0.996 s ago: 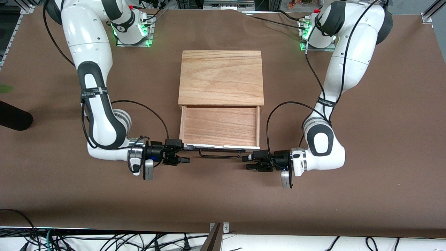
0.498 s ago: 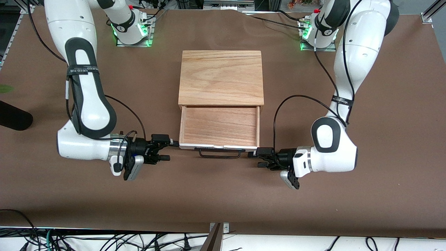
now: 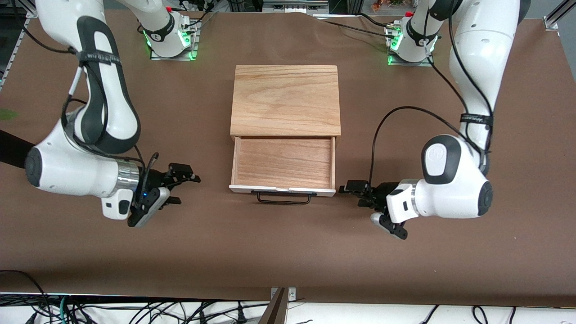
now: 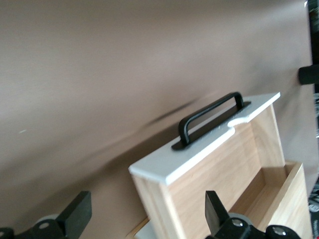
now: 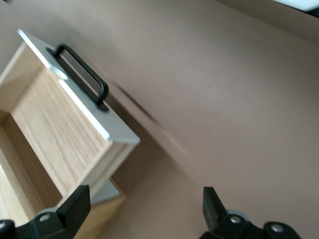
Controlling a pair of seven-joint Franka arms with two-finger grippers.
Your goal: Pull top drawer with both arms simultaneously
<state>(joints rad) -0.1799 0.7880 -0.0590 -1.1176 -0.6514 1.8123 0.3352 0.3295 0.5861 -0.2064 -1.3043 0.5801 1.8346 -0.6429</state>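
Note:
The top drawer (image 3: 283, 162) stands pulled out of the cabinet box (image 3: 285, 100), toward the front camera. Its white front panel (image 3: 282, 191) carries the black bar handle (image 3: 284, 198). My right gripper (image 3: 185, 189) is open and empty, beside the drawer's front toward the right arm's end, apart from it. My left gripper (image 3: 353, 194) is open and empty, just off the panel's other end, not touching. The left wrist view shows the drawer (image 4: 219, 164), its handle (image 4: 212, 118) and the open gripper (image 4: 145, 214). The right wrist view shows the drawer (image 5: 60, 129), its handle (image 5: 82, 74) and the open gripper (image 5: 144, 209).
The brown table (image 3: 288, 252) carries the cabinet. A dark object (image 3: 13, 150) lies at the table's edge at the right arm's end. Cables hang below the table's near edge (image 3: 135, 310).
Both grippers have drawn away from the ends of the drawer's front panel, each toward its own end of the table. The drawer stays pulled out where it was.

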